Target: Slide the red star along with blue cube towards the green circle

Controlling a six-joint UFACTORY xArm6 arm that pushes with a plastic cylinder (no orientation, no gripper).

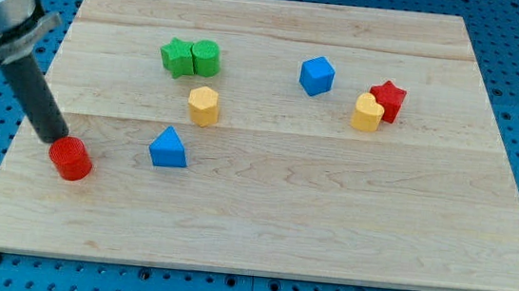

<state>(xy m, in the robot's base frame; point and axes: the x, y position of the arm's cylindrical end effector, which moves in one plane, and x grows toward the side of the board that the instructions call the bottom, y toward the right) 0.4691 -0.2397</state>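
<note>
You're at the approach step, nothing pushed yet as far as the layout shows: the red star (389,100) sits at the view's right, touching the yellow block (368,112) on its lower-left side, and the blue cube (317,76) is just to the star's left, a bit higher, apart from both. The green circle (206,58) is up toward the view's top left-of-centre, touching the green star (178,56) on its left. My tip (56,137) is way off at the view's left edge of the board (328,229), right against the top of the red cylinder (71,159), well apart from the star and cube. No claw on this rig, just the rod, so there is nothing to open, close or grip. Next move, my read: bring the tip round to the star's right side without clipping the blue triangle (168,148) or the yellow hexagon (203,106), then push leftward so the star picks up the cube. Watch the yellow block; it's in the push line and will likely ride along or deflect the star. Star has no real long axis; one point faces up-view. The cube sits rotated, a corner toward the view's bottom, so expect it to twist on contact.
</note>
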